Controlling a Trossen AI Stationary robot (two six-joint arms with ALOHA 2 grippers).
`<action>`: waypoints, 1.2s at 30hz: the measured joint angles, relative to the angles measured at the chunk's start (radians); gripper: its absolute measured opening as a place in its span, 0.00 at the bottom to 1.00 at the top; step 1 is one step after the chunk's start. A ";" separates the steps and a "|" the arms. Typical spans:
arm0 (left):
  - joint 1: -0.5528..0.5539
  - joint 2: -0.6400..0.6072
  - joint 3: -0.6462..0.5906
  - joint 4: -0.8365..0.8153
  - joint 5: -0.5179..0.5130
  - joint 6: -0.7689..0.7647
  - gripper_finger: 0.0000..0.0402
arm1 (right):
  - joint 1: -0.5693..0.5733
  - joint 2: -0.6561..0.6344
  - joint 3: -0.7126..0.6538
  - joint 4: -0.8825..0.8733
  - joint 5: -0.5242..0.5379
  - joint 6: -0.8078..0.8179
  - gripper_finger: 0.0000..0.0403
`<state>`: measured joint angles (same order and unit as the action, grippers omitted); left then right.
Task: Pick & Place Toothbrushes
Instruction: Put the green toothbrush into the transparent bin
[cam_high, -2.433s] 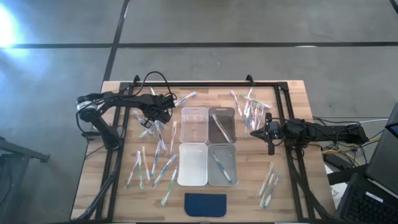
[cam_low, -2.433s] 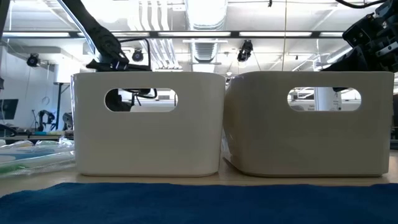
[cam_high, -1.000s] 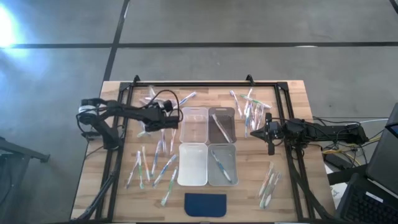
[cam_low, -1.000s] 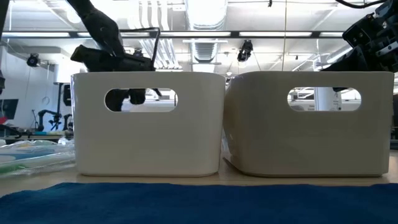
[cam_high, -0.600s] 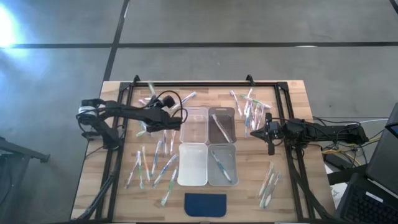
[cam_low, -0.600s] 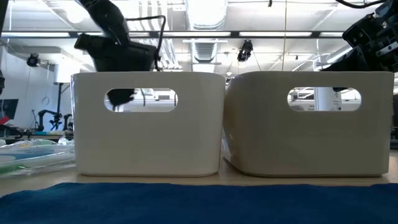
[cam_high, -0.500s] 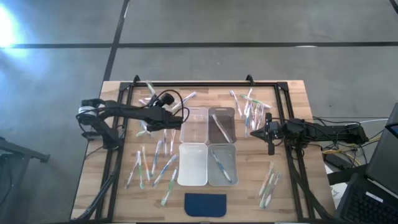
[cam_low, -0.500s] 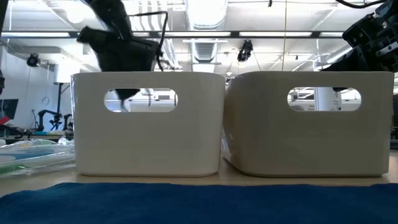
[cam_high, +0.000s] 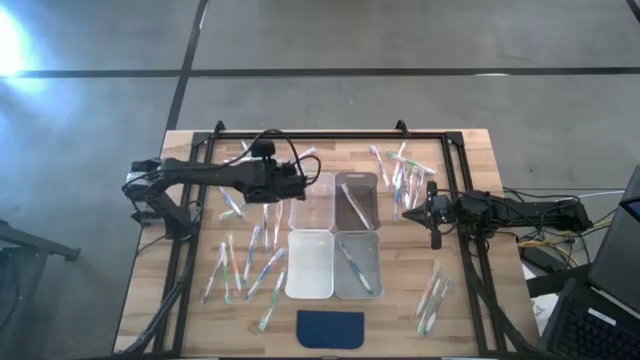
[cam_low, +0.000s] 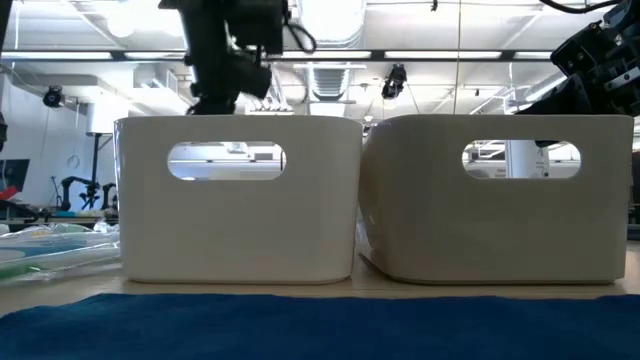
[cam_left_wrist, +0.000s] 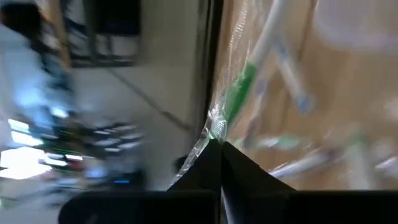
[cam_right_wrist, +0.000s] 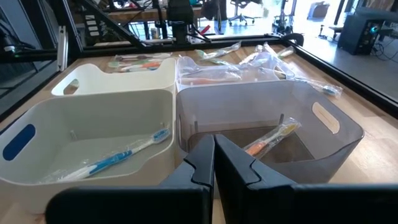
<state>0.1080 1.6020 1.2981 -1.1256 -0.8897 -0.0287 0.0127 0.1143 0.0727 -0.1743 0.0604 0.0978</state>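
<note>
My left gripper (cam_high: 300, 184) (cam_left_wrist: 219, 144) hangs above the table, left of the clear far-left bin (cam_high: 312, 203), shut on a wrapped toothbrush with a green accent (cam_left_wrist: 244, 87). In the low view its arm (cam_low: 228, 55) shows above the left bin's rim. Several toothbrushes lie flat on the table left of the bins (cam_high: 250, 262), at the far right (cam_high: 400, 175) and near right (cam_high: 432, 296). One blue toothbrush (cam_right_wrist: 112, 158) lies in the near-right bin, one orange (cam_right_wrist: 268, 139) in the grey far-right bin (cam_high: 357, 200). My right gripper (cam_high: 432, 226) (cam_right_wrist: 214, 148) waits shut, right of the bins. My left gripper pinches the toothbrush's clear wrapper at one end (cam_left_wrist: 215, 127) between its two fingertips. The toothbrush runs on past the fingertips, roughly along the line of the fingers. The view is blurred, so how far back between the fingers it reaches does not show.
Four bins stand in a two-by-two block mid-table; the near-left one (cam_high: 310, 265) is white. A dark blue pad (cam_high: 331, 328) lies at the near edge. A black frame (cam_high: 320, 134) runs around the table top. Cables trail from the left arm (cam_high: 270, 150).
My left gripper has risen from the table left of the bins and gone toward the table's right and far side, still left of the far-left bin, rolling its wrist on the way. It has closed on the toothbrush.
</note>
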 joint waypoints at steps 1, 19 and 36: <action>0.000 0.000 0.017 0.000 0.032 -0.041 0.00 | 0.000 0.000 0.000 0.000 0.000 0.003 0.02; -0.001 -0.001 0.221 0.183 0.555 -0.345 0.00 | 0.000 0.000 0.000 0.000 0.000 0.000 0.02; 0.061 0.006 0.225 0.244 0.694 -0.610 0.00 | 0.000 0.000 0.000 0.000 0.000 0.004 0.02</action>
<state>0.1692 1.6075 1.5234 -0.8819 -0.1954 -0.6385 0.0127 0.1146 0.0727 -0.1745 0.0601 0.1019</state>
